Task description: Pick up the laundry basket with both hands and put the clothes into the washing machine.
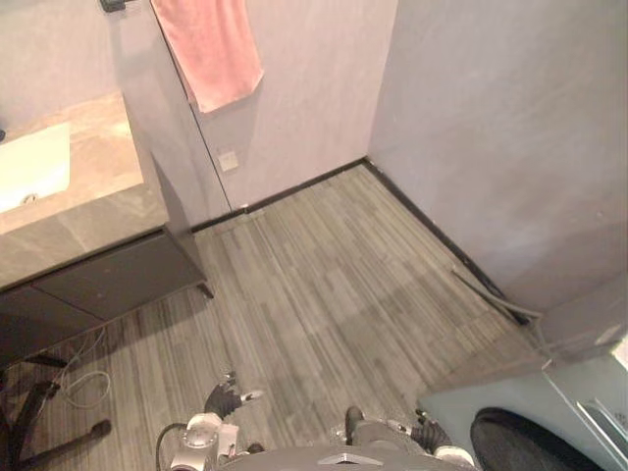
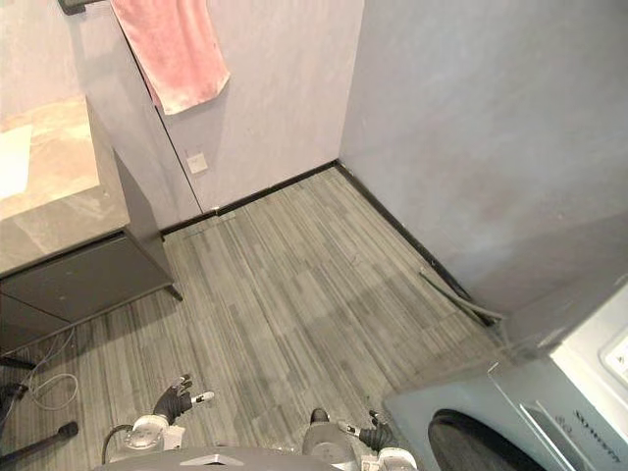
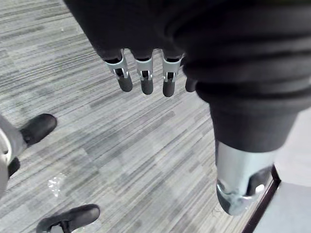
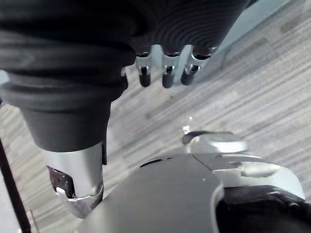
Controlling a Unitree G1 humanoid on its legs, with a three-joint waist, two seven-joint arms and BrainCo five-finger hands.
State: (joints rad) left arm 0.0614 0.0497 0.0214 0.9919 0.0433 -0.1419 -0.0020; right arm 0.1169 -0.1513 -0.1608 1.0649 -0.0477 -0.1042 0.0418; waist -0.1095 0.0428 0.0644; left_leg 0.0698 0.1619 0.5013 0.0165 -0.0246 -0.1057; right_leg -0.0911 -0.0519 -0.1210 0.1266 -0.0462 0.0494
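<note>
From my station I see one washing machine (image 2: pixel 535 407), a pale grey smooth-sided box, in the lower right corner of the head views, just beside the robot's right side. It has one round dark door (image 2: pixel 469 444) in its front and a white top panel (image 2: pixel 603 348).

My left hand (image 1: pixel 224 397) hangs low over the floor. In its wrist view the silver fingers (image 3: pixel 144 78) point straight down in a neat row, close side by side, dark tips clear of the planks and open round nothing. My right hand (image 2: pixel 377 433) hangs near the machine's front corner. Its fingers (image 4: pixel 166 72) are also straight and side by side, with nothing between them and the thumb.

The floor (image 1: pixel 324 285) is grey wood-look planking with fine streaks, edged by a black skirting strip (image 1: pixel 294 186). The two walls (image 1: pixel 491 118) meeting at the corner are matt grey plaster. One soft pink towel (image 1: pixel 208 49) hangs at the upper left. Below it stands one vanity: a mottled beige stone top (image 1: pixel 93 186) with one white rectangular basin (image 1: pixel 34 162), over a dark flat-fronted cabinet (image 1: pixel 108 280). One white wall socket (image 1: pixel 229 160) sits low, and one grey hose (image 1: pixel 491 289) runs along the right wall's foot.
</note>
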